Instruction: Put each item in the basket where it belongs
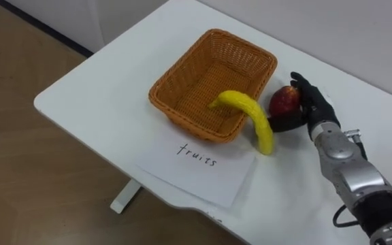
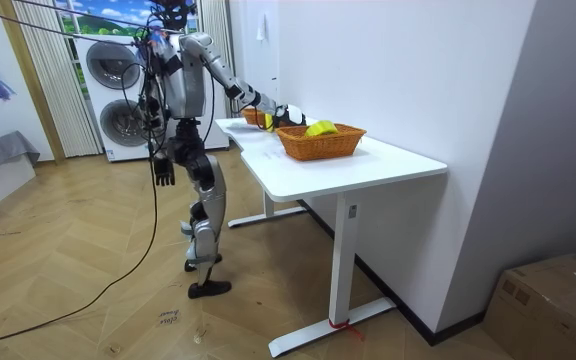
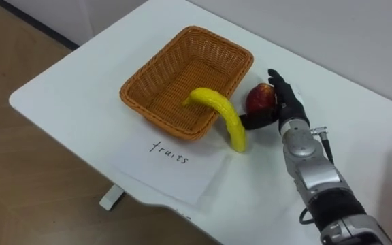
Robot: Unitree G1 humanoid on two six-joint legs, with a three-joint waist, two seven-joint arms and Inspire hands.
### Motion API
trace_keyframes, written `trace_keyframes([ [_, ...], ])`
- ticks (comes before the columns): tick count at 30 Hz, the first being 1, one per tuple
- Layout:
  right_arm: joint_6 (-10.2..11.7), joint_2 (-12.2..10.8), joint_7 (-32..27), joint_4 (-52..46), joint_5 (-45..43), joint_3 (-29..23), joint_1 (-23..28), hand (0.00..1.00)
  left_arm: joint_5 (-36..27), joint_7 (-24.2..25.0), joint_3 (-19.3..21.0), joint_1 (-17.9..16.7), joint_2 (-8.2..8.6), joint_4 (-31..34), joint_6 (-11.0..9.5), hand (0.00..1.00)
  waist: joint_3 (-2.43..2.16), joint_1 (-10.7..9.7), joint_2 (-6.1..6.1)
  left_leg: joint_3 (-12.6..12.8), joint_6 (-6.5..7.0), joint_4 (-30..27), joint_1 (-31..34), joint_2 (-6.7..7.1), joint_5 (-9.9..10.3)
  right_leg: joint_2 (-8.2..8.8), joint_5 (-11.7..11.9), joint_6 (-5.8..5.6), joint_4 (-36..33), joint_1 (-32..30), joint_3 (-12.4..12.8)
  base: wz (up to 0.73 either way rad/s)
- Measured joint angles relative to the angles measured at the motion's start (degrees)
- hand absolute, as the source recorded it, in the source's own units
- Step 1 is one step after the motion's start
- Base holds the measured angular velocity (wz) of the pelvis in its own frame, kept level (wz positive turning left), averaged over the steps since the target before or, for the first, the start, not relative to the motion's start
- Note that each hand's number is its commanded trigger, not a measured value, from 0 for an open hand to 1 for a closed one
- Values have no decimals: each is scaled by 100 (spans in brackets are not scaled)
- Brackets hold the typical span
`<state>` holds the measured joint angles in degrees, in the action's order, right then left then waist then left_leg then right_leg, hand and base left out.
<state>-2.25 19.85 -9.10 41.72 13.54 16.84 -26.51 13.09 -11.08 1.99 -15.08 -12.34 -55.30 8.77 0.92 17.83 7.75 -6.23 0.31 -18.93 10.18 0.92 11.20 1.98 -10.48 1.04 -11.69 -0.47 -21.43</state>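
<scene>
A wicker fruit basket [image 1: 182,82] stands on the white table [image 1: 101,95]. A yellow banana [image 1: 254,112] lies draped over its near right rim, one end inside and the other hanging down to the table. A red apple [image 1: 285,100] sits on the table just right of the basket. My right hand [image 1: 309,102] is open and cups the apple, with straight fingers [image 1: 303,85] against its far right side and the thumb reaching under its front. In the room view I stand at the table's long side, my right hand [image 2: 286,113] stretched over it and my left hand [image 2: 163,172] hanging by my hip.
A white sheet with handwriting [image 1: 199,160] lies in front of the basket, near the table's edge. A second wicker basket [image 2: 320,142] holding something yellow stands further along the table. Washing machines [image 2: 113,95] stand behind me, and a cardboard box [image 2: 558,300] sits on the floor.
</scene>
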Motion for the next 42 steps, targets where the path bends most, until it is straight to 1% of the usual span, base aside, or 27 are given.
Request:
trace_keyframes([
  [3,6,0,57,107,1,0,-59,0,0,0,0,0,0,-1,0,0,6,4,3,0,-2,-6,1,-2,-1,0,1,1,0,6,-7,0],
  [4,8,0,59,130,0,0,-59,25,-1,0,0,0,0,-3,0,0,9,4,7,0,-2,-11,2,-2,-1,0,1,1,0,7,-9,0],
  [5,12,0,59,132,-1,0,-59,80,-3,0,0,0,-1,-6,0,0,11,1,8,0,-2,-14,4,-2,-1,-1,1,1,0,6,-9,0],
  [6,20,0,59,132,-4,0,-59,100,-5,0,0,1,-2,-11,0,0,15,1,11,-1,-2,-19,10,-2,-1,-1,1,1,0,2,-12,0],
  [10,29,11,18,131,-26,-12,-89,100,-5,0,0,0,-3,-14,0,0,26,-13,32,-1,-2,-24,12,-2,0,-1,0,1,1,1,-13,0],
  [16,28,111,-73,133,-36,-26,-101,100,-5,0,-2,22,-3,-15,-1,0,32,-34,41,1,-5,-24,11,-7,2,-6,0,1,3,-1,-11,0],
  [34,11,100,48,142,-35,-10,-103,100,-4,1,-2,27,-7,-31,0,0,42,-27,38,1,-6,-20,16,-8,3,-7,1,1,3,-11,-11,0],
  [42,14,92,71,137,-17,-16,-103,100,-1,2,1,25,-6,-30,-1,0,31,-26,51,31,-5,-14,1,-15,3,-5,3,5,4,-25,8,-1],
])
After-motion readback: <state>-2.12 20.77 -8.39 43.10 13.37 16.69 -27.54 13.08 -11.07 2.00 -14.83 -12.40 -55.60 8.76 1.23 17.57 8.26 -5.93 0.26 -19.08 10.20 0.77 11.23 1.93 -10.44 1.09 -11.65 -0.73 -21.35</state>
